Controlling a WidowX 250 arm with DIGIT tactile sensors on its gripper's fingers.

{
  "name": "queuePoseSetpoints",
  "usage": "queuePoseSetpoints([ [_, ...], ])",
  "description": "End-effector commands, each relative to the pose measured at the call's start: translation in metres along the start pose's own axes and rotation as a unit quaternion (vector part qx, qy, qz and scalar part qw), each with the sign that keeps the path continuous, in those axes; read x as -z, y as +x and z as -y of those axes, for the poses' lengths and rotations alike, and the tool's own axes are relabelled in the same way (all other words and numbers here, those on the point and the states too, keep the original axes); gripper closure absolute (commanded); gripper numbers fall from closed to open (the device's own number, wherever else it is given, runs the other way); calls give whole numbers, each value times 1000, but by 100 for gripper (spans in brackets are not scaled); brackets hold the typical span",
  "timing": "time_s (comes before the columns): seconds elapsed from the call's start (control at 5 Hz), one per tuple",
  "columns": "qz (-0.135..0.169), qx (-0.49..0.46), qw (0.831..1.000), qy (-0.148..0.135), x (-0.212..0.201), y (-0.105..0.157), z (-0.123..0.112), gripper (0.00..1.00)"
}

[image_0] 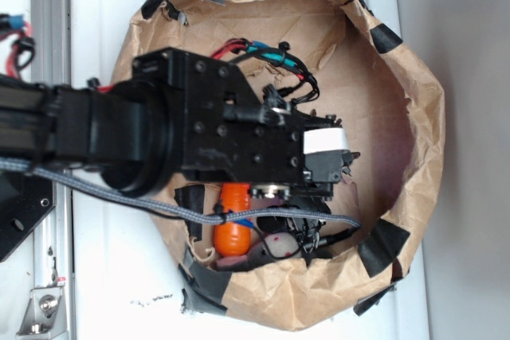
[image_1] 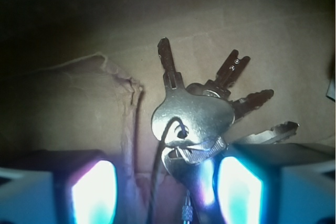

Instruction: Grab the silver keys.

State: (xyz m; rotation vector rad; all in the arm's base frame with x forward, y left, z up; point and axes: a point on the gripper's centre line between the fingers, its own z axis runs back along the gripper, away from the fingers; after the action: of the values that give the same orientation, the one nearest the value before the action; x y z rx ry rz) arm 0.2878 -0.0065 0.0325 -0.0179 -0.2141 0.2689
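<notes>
The silver keys (image_1: 195, 113) lie fanned out on the brown cardboard floor, their blades pointing up and to the right in the wrist view. A thin dark wire loops through the top key's hole. My gripper (image_1: 167, 192) is open, its two glowing pads (image_1: 94, 192) well apart. The ring end of the bunch lies between them, close to the right pad, with a wide gap on the left. In the exterior view the black arm (image_0: 199, 129) hangs over the middle of the bin and hides both keys and fingers.
A brown paper wall (image_0: 414, 117) patched with black tape rings the bin. An orange carrot toy (image_0: 233, 224) lies near the lower rim beside something pinkish (image_0: 239, 262). A grey braided cable (image_0: 119, 195) and coloured wires (image_0: 271, 55) cross the arm.
</notes>
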Motion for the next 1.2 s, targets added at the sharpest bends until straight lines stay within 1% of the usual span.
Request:
queuePoseSetpoints([
  [0.0,31,13,999,-6,-10,6,9,100],
  [0.4,26,20,999,1,-14,3,7,100],
  [0.6,13,23,1000,5,-22,4,5,100],
  [0.8,-45,14,998,50,-51,9,5,100],
  [1.0,-86,-8,995,-47,-100,22,-22,100],
])
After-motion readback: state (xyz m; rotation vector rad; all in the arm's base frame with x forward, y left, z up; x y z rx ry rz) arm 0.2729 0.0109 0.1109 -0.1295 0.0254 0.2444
